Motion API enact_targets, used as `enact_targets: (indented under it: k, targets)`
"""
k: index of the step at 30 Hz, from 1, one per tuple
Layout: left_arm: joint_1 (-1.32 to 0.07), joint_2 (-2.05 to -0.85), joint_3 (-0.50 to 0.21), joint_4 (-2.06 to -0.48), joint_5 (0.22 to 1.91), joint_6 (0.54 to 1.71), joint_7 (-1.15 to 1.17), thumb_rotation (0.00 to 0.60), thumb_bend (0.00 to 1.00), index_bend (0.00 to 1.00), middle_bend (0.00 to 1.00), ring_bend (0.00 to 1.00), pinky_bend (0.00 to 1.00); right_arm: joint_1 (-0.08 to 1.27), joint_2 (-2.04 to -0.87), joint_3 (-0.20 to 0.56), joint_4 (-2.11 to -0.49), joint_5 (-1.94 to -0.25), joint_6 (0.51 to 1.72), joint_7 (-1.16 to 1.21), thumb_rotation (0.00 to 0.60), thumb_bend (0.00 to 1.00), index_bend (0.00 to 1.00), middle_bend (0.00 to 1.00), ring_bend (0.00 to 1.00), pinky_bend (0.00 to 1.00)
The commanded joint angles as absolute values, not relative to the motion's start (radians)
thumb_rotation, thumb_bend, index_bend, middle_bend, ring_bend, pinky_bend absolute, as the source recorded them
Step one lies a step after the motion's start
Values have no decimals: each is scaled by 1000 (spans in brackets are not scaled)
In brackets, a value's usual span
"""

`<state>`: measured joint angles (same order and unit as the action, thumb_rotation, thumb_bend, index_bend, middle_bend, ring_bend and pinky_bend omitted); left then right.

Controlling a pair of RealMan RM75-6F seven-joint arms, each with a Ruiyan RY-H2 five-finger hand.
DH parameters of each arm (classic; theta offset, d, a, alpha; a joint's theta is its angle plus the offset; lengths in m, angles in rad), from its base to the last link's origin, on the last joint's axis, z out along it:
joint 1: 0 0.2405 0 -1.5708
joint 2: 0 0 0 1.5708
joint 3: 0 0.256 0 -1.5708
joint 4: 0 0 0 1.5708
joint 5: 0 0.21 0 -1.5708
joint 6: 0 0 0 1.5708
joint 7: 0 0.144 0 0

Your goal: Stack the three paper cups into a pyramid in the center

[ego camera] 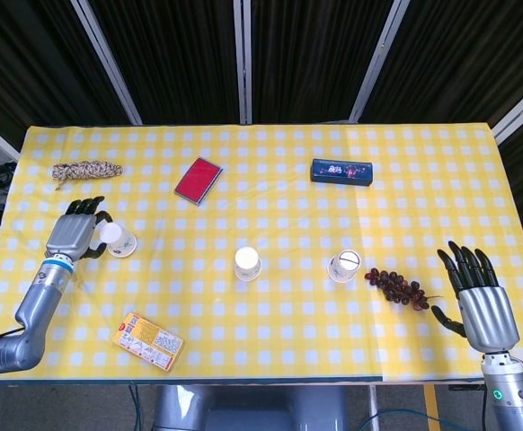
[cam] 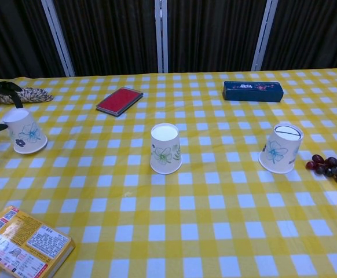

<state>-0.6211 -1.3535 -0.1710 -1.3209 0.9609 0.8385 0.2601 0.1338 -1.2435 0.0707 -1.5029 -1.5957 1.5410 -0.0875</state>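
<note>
**At the left edge: closing on the first cup**

Left of the middle cup [ego camera: 247, 263], well apart from it, wrapping dark fingers [cam: 11, 91] around the left cup [cam: 24, 131], standing upside down on its rim. Judging this a grasp being formed rather than finished: left hand [ego camera: 75, 235] touching the cup's side, fingers curled about it, but firm grip or mere contact impossible to tell from either view.

Right of the middle cup, standing upside down, the right cup [cam: 280, 147]; just beyond it, lying near, the grapes [ego camera: 398, 287]. Further right still, hovering over the table edge with fingers spread and holding nothing, the right hand [ego camera: 477, 301], presumably waiting its turn for the nearer cup.

Sitting inverted and roughly central, the middle cup, likely serving as one base of the pyramid. Needing, by this reading, both outer cups brought in beside and above it; none stacked yet.
</note>
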Motion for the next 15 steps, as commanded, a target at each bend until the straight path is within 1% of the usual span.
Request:
enact_targets:
  k: [1, 9, 11, 15]
  targets:
    - [-614, -1333, -173, -1359, 991, 867, 241, 600, 452, 369, 0, 0, 0, 133, -1243, 72, -1504, -1596, 1543, -88, 600, 90, 33, 0, 0, 0]
    - [-606, -1293, -176, -1474, 1054, 916, 221, 600, 452, 368, 0, 0, 0, 132, -1241, 72, -1508, -1598, 1546, -87, 600, 90, 34, 0, 0, 0]
    - [-610, -1284, -178, -1536, 1081, 928, 220, 600, 452, 368, 0, 0, 0, 131, -1239, 71, -1510, -1601, 1550, -86, 600, 91, 34, 0, 0, 0]
    - [-628, -1293, -177, -1605, 1098, 944, 261, 600, 452, 369, 0, 0, 0, 128, -1234, 72, -1513, -1602, 1556, -76, 600, 90, 35, 0, 0, 0]
